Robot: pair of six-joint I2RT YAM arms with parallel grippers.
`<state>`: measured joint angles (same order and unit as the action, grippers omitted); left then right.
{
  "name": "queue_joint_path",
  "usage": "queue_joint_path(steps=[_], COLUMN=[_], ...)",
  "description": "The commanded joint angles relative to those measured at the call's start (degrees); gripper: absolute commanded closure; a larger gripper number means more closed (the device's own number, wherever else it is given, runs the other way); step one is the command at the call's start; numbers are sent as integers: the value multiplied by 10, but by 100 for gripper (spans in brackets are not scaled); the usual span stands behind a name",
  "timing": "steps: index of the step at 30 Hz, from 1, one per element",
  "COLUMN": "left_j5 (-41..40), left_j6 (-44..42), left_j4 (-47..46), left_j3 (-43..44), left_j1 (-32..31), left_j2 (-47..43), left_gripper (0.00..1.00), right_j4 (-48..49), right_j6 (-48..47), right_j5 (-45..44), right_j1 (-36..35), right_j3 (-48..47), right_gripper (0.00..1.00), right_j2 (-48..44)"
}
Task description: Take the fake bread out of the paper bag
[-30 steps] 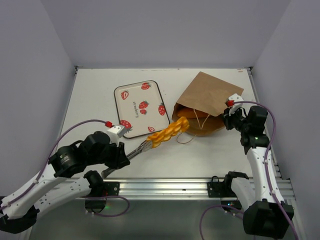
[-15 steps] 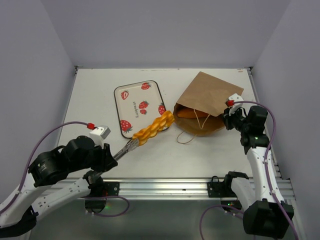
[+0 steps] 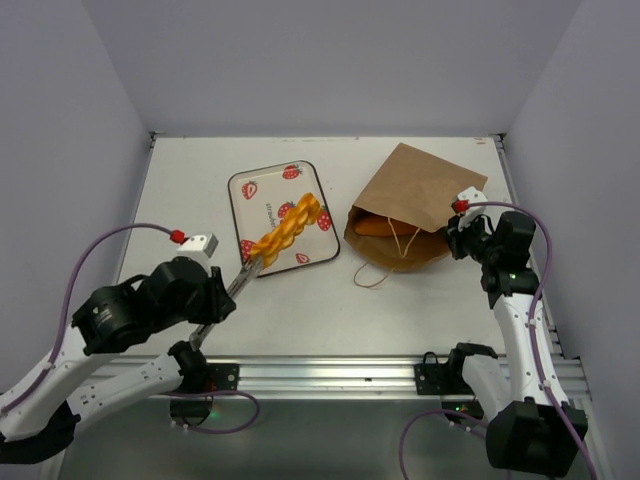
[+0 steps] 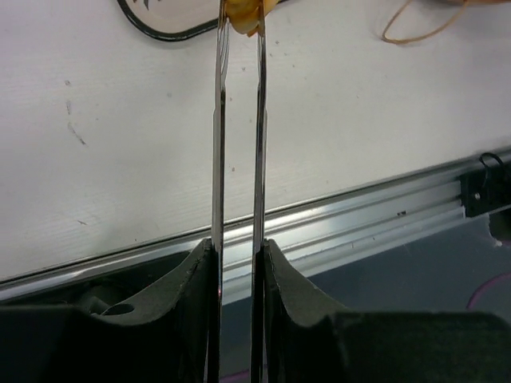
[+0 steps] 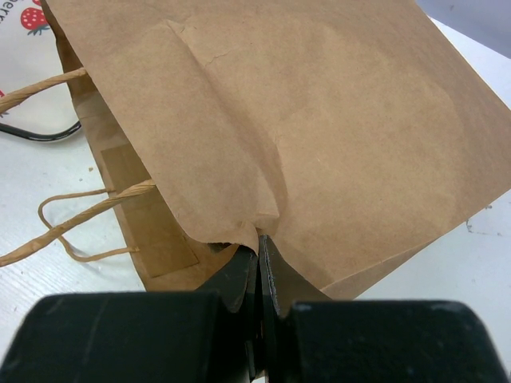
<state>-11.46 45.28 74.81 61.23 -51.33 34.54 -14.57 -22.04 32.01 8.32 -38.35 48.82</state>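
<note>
My left gripper (image 3: 222, 296) is shut on silver metal tongs (image 3: 243, 275), whose two blades (image 4: 218, 136) run up the left wrist view. The tongs pinch an orange braided loaf (image 3: 284, 228), held over the strawberry tray (image 3: 258, 195); only its end (image 4: 242, 9) shows in the left wrist view. The brown paper bag (image 3: 415, 200) lies on its side at the right, mouth facing left, with another orange bread (image 3: 379, 226) showing inside. My right gripper (image 3: 455, 238) is shut on the bag's upper mouth edge (image 5: 239, 227) and holds it up.
One of the bag's twisted loop handles (image 3: 372, 272) lies on the table in front of its mouth, the other hangs from the upper mouth edge, and both show in the right wrist view (image 5: 76, 219). The aluminium rail (image 3: 330, 372) runs along the near table edge. Grey walls close in the back and sides.
My left arm has carried the braided loaf in the tongs leftwards and away from the bag, from the table by the bag mouth to over the strawberry tray. The right arm has not moved.
</note>
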Motion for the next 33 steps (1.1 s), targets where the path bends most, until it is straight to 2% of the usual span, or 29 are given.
queue_joint_path(steps=[1,8,12,17,23,33], left_j5=[-89,-124,-149,-143,-81,36], left_j6=[53,96,208,276,300,343], left_j4=[-87,-266,-383,-503,-555,-630], left_j3=[15,2,-46,-103,-110,-219], left_j1=[3,21,59,90,120,130], left_j2=[59,196,235,273,322,325], left_gripper=[100,100,100,100,100,100], right_j4=[30,30,30,29,29,30], right_j6=[7,8,11,10,10,10], right_j5=[-18,-13,-9,-6,-2,2], right_j1=[3,5,5,8,10,11], right_j3=[-20,-16,-16,-10,-11,-9], right_gripper=[100,100,100,100,100,100], right_j2=[1,-9,-14,-24,-22,-25])
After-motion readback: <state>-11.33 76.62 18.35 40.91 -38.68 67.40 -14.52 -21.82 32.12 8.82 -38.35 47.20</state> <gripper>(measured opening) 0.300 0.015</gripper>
